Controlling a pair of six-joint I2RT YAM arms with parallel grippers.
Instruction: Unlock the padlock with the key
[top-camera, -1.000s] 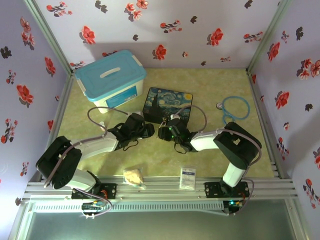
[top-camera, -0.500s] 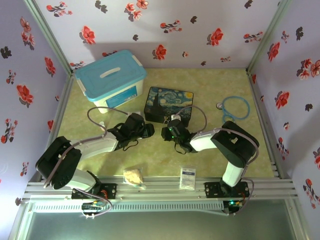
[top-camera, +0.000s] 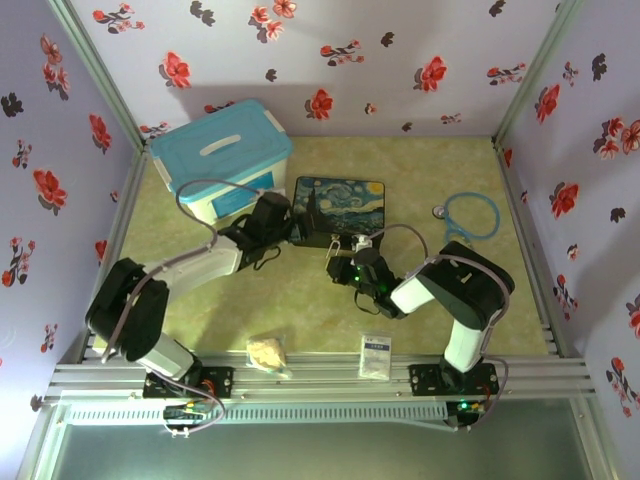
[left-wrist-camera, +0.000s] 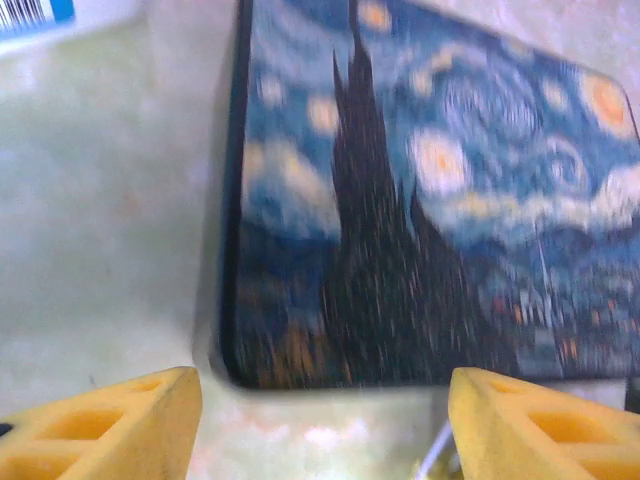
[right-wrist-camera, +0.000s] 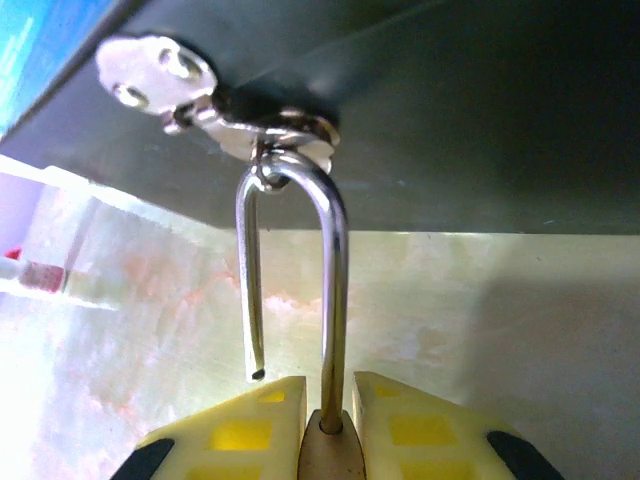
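In the right wrist view, my right gripper (right-wrist-camera: 328, 400) is shut on the brass padlock (right-wrist-camera: 327, 458). Its silver shackle (right-wrist-camera: 335, 300) stands open: one leg stays in the body, the free end hangs loose. The loop still hooks through the metal hasp (right-wrist-camera: 280, 135) on the dark-blue starry-night tin (top-camera: 340, 205). From above, the right gripper (top-camera: 345, 262) sits just in front of the tin. My left gripper (top-camera: 283, 228) is open at the tin's front-left corner (left-wrist-camera: 240, 360), its yellow fingers (left-wrist-camera: 120, 420) holding nothing. The key is hidden.
A white box with a blue lid (top-camera: 222, 160) stands at the back left, close to my left arm. A blue stethoscope-like loop (top-camera: 472, 215) lies at the right. A white packet (top-camera: 376, 353) and a crumpled beige lump (top-camera: 266, 353) lie near the front edge.
My left gripper has risen and moved straight back toward the tin's left corner. The right gripper has hardly moved, but has closed on the padlock.
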